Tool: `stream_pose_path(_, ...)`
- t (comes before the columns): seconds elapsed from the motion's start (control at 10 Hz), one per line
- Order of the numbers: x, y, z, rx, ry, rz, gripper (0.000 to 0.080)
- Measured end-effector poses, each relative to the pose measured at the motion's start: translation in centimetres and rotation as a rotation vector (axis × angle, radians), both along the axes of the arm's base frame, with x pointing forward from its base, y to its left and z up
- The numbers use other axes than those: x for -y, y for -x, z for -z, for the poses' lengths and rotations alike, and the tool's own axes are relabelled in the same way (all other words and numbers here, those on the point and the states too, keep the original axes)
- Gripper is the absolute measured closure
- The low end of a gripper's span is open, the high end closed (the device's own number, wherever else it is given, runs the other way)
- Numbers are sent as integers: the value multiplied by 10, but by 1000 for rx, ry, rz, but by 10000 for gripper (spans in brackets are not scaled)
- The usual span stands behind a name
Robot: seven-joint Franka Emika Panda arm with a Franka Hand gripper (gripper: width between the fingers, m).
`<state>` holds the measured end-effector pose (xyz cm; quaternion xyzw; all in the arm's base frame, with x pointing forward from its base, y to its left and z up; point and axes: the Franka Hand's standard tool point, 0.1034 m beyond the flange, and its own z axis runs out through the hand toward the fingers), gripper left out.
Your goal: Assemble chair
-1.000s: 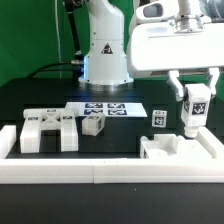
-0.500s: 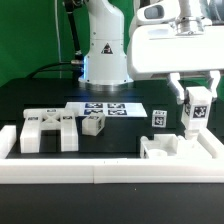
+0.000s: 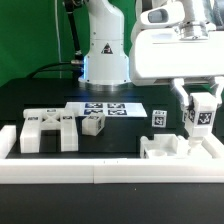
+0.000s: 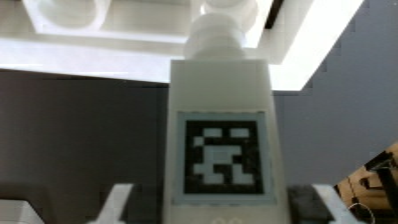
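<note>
Pincer: the pincer is pinching a white post upright, one finger on each side of it, the tagged face turned toward the exterior camera.
Post: in the wrist view the post is filling the middle of the picture, its narrow peg end pointing down toward the white slab beneath.
Slab: the slab is lying flat on the black tabletop under the post, at about 4 o'clock on the tabletop in the exterior view; whether the peg is touching it yet I cannot tell.
Step in hand: judging by this, the arm is bringing a post to its socket in the slab.
Next move: it calls for lining the peg over the hole, then pressing straight down before letting go.
Other chair pieces: a slotted block is waiting at 8 o'clock, a small cube beside it, another cube near the post.
Marker board: the marker board is lying at 12 o'clock.
</note>
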<state>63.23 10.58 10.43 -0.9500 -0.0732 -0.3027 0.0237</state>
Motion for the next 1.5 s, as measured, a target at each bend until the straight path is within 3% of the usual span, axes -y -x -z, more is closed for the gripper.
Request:
stream_pose_path(0.4, -8, 5, 8, -14, -3, -10, 509)
stream_pose_path(1.5, -8, 7, 20, -27, 10, -25, 509)
